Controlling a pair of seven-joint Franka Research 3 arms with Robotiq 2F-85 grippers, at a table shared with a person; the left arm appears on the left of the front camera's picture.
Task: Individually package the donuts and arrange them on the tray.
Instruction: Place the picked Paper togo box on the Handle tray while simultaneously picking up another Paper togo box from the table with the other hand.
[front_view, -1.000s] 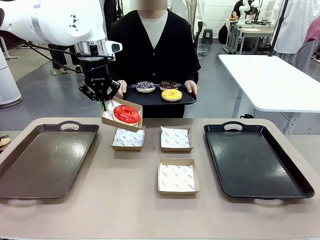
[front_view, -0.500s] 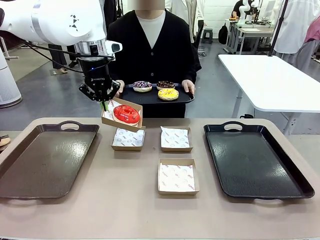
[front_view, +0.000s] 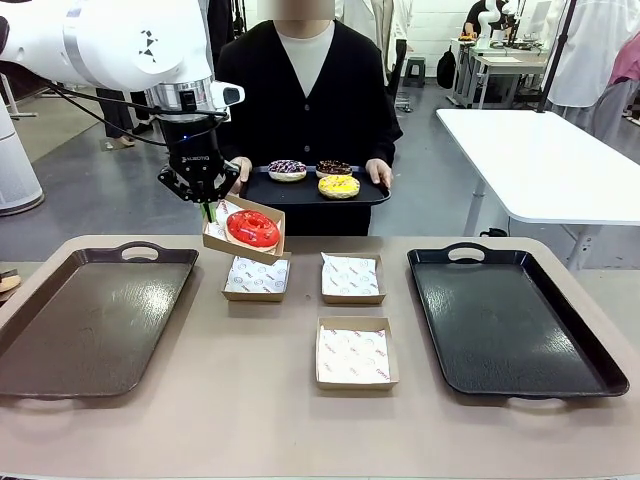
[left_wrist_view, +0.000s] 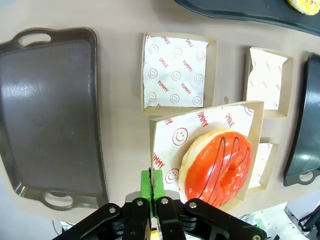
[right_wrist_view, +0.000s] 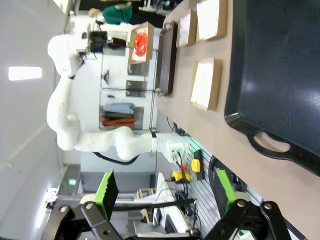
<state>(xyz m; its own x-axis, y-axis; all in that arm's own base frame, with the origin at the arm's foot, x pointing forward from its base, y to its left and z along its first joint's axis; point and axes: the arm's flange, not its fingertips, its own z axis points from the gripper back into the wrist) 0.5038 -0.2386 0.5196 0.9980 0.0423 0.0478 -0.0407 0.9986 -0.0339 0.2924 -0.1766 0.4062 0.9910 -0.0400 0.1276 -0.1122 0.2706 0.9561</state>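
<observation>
My left gripper is shut on the left rim of a paper-lined cardboard box, holding it in the air above the table's far side. A glossy red donut lies in that box. In the left wrist view the gripper pinches the box's edge beside the red donut. Across the table a person holds a small black tray with a purple-white donut, a chocolate donut and a yellow donut. My right gripper is open and holds nothing.
A brown tray lies at the table's left and a black tray at its right. Three empty lined boxes sit between them. The black tray fills the upper right of the right wrist view.
The person's tray with the three donuts has shifted slightly and risen a little. My left gripper and its box have stayed put.
</observation>
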